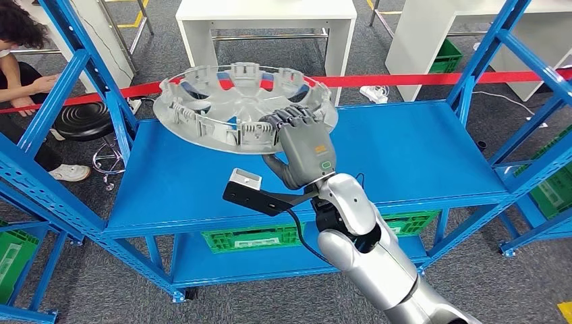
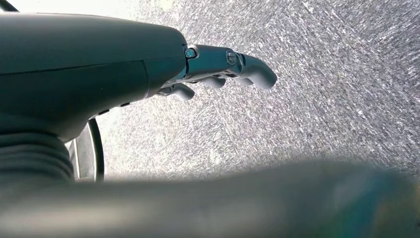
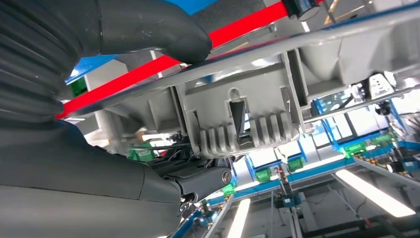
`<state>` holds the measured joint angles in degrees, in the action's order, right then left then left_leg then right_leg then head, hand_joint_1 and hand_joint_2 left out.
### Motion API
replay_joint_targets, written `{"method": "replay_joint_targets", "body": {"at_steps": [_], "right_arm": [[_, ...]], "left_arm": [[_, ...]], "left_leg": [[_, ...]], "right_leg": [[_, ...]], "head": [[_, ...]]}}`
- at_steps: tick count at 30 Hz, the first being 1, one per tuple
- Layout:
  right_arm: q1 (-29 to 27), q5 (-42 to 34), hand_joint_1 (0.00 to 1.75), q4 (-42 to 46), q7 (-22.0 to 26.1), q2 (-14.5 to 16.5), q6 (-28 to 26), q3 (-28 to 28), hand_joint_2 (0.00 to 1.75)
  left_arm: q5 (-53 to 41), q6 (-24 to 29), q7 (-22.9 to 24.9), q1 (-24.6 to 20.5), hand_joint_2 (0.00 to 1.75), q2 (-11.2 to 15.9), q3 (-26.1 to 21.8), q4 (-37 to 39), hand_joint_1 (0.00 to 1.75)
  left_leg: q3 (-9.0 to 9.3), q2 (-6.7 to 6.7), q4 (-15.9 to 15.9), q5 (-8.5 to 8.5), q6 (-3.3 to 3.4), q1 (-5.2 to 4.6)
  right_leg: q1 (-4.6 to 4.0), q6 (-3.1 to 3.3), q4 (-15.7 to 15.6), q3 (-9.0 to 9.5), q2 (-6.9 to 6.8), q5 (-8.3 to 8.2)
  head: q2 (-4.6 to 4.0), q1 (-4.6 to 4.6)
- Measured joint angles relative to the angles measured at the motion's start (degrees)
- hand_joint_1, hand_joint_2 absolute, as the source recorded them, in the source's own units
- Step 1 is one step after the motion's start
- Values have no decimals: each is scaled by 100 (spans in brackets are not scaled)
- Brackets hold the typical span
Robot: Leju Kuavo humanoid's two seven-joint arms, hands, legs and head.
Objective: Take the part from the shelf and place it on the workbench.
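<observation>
The part is a round silver wheel cover (image 1: 222, 101), inner side up, tilted and held above the far left of the blue shelf (image 1: 418, 148). My right hand (image 1: 303, 145) grips its near rim, fingers curled over the edge and thumb beneath. Close up in the right wrist view, the ribbed rim clip of the wheel cover (image 3: 242, 114) sits between my thumb (image 3: 158, 29) and my fingers (image 3: 203, 178). My left hand (image 2: 218, 67) hangs over grey carpet, its fingers loosely extended and holding nothing.
Blue uprights (image 1: 108, 94) frame the shelf on both sides. Green crates (image 1: 249, 237) sit on the lower level. A red tape (image 1: 432, 79) runs behind the shelf, with white tables (image 1: 270, 13) beyond. A person (image 1: 20, 40) crouches at the far left by a black stool (image 1: 84, 121).
</observation>
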<state>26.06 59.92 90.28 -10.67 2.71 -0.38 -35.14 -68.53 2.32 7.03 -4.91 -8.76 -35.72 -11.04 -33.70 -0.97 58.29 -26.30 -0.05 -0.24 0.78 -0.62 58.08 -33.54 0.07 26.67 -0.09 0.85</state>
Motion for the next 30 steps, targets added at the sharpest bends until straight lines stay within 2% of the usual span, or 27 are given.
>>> {"method": "replay_joint_targets", "body": {"at_steps": [9, 20, 24, 25, 26, 28, 29, 30], "right_arm": [[72, 11, 175, 35, -78, 2, -14, -138, 175], [131, 35, 175, 96, -103, -4, -93, -267, 175], [148, 24, 175, 97, -86, -12, -98, -304, 175], [164, 20, 175, 97, -76, -14, -101, -315, 175], [185, 13, 175, 97, -61, -16, -102, -326, 175], [223, -31, 175, 89, -11, -22, -90, -349, 175], [242, -69, 175, 78, 19, -25, -74, -361, 175], [265, -116, 175, 60, 48, -29, -53, -377, 175]], "left_arm": [[43, 179, -65, -47, 175, 0, -14, -3, 0], [-22, 24, -1, -100, 175, 8, -45, -2, 0], [3, 28, 14, -101, 175, 29, -66, -4, 0], [20, 31, 10, -101, 175, 28, -81, -4, 0], [38, 33, 8, -100, 175, 29, -100, -4, 0], [68, 34, 6, -93, 175, 34, -138, -4, 0], [85, 34, 6, -85, 175, 38, -154, -4, 0], [99, 34, 7, -74, 175, 40, -172, -4, 0]], "left_leg": [[1, 3, 0, 0, 0, -1], [-2, 1, 1, -2, 1, -2], [27, 3, -71, 69, 99, -7], [36, 15, -122, 109, 114, 11], [37, 27, -161, 142, 127, 29], [-5, 41, -152, 162, 139, 28], [-35, 45, -127, 163, 139, 27], [-69, 47, -95, 163, 136, 27]], "right_leg": [[1, 0, 0, -1, 3, 0], [1, 0, -3, 0, 0, 0], [25, -91, -37, 12, -4, -21], [17, -93, 68, -36, 0, 78], [11, -91, 290, -133, 3, 244], [12, -85, 1020, -442, 4, 664], [13, -88, 1354, -574, 4, 796], [17, -90, 1530, -629, 3, 824]], "head": [[0, 0], [0, 0], [0, -2], [0, 3], [0, 7], [0, 10], [0, 9], [0, 9]]}}
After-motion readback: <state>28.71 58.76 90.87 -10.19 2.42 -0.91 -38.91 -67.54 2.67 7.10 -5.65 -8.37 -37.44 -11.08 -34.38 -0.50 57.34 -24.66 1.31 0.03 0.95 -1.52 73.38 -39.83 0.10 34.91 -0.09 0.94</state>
